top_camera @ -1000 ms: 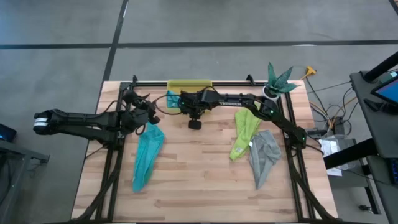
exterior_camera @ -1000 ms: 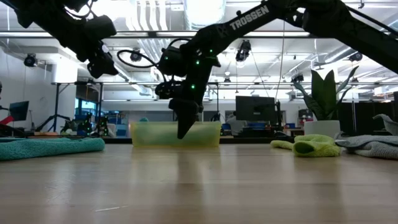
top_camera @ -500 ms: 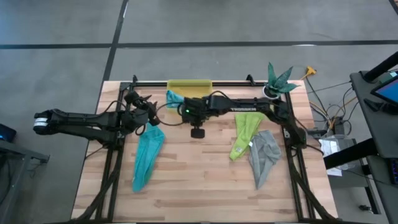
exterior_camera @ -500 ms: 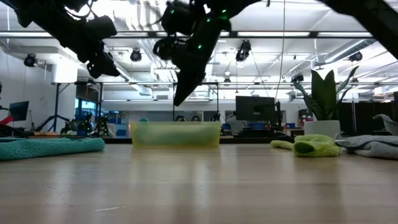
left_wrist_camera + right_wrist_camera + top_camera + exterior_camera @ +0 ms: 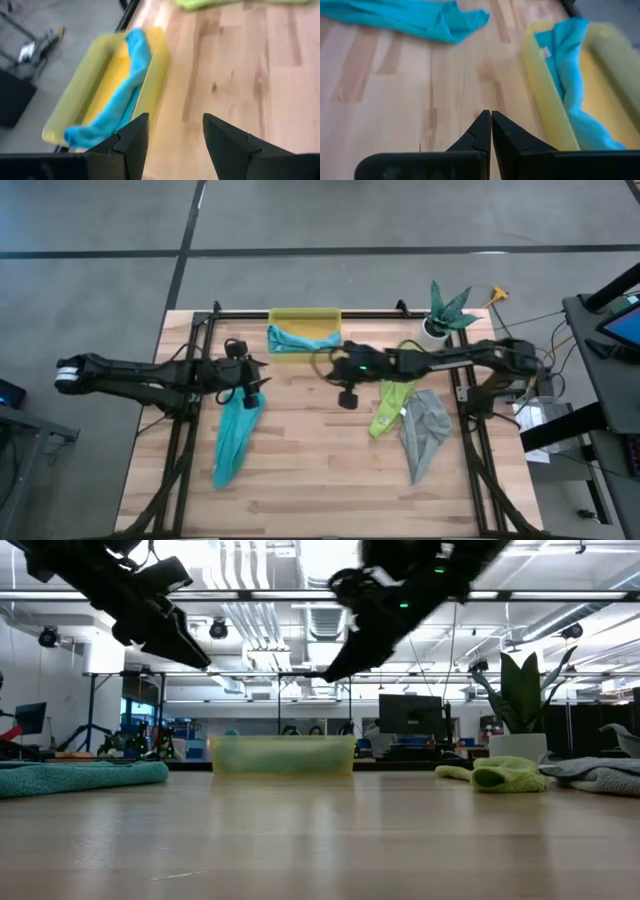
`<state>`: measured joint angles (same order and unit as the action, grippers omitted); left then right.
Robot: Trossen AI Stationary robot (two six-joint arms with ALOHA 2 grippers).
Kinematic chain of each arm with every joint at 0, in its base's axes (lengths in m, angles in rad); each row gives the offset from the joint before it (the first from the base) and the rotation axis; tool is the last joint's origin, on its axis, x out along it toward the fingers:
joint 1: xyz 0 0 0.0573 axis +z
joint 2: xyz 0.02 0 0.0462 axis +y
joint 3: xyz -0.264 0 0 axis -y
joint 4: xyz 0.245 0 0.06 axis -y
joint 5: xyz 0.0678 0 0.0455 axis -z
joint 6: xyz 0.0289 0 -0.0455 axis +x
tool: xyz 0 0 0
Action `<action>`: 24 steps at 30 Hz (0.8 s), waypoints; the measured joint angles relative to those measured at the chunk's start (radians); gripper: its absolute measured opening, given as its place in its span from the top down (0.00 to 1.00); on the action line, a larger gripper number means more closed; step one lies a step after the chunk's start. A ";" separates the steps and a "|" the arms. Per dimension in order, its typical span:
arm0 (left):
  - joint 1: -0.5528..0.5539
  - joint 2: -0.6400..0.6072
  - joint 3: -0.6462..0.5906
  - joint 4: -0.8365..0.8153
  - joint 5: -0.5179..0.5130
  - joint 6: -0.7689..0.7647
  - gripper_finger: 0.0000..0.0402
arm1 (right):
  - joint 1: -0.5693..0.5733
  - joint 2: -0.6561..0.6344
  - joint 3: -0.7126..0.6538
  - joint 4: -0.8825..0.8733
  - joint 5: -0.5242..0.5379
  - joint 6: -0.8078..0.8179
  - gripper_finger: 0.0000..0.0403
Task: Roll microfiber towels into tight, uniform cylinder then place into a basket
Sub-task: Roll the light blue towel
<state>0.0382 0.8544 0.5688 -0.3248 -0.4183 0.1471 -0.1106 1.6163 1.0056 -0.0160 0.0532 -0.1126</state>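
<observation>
Looking at the basket [image 5: 304, 316] first, you see the light blue towel [image 5: 300, 339] lying in it. It is loose, not rolled, and lies along the front wall.

Your left gripper [image 5: 252, 384] hangs in front of the basket, toward its left side, just over the top end of the teal towel [image 5: 237, 430]. Its jaws stand partly open and hold nothing. Your right gripper [image 5: 347, 395] hangs in front of the basket too, toward its right side. Its jaws are pressed together and hold nothing.

The teal towel lies flat in front of the basket, to the left. The green towel [image 5: 392, 397] lies in front of the basket to the right, and the grey towel [image 5: 422, 428] lies just past it, touching it. A plant pot [image 5: 434, 328] stands to the right of the basket.

These towels are soft, light and floppy. They will sag and bunch up when you lift them, and a roll will likely come loose if you let go. I think it is best to pinch the teal towel at a corner or along its narrow end, then roll it tight along the table. The cloth should not slip much in the jaws.
</observation>
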 joint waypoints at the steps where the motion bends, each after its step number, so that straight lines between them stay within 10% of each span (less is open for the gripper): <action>1: -0.003 0.012 0.008 -0.024 -0.020 -0.017 0.57 | 0.001 -0.033 -0.053 0.055 0.001 -0.006 0.98; 11: -0.113 0.363 0.314 -0.520 -0.090 -0.578 0.63 | 0.001 -0.200 -0.448 0.461 0.000 -0.036 0.98; 24: -0.216 0.800 0.632 -1.037 -0.028 -1.068 0.79 | 0.001 -0.193 -0.616 0.747 0.000 -0.124 0.98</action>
<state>-0.1781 1.6545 1.2010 -1.3623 -0.4467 -0.9209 -0.1093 1.4232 0.3892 0.7311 0.0529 -0.2363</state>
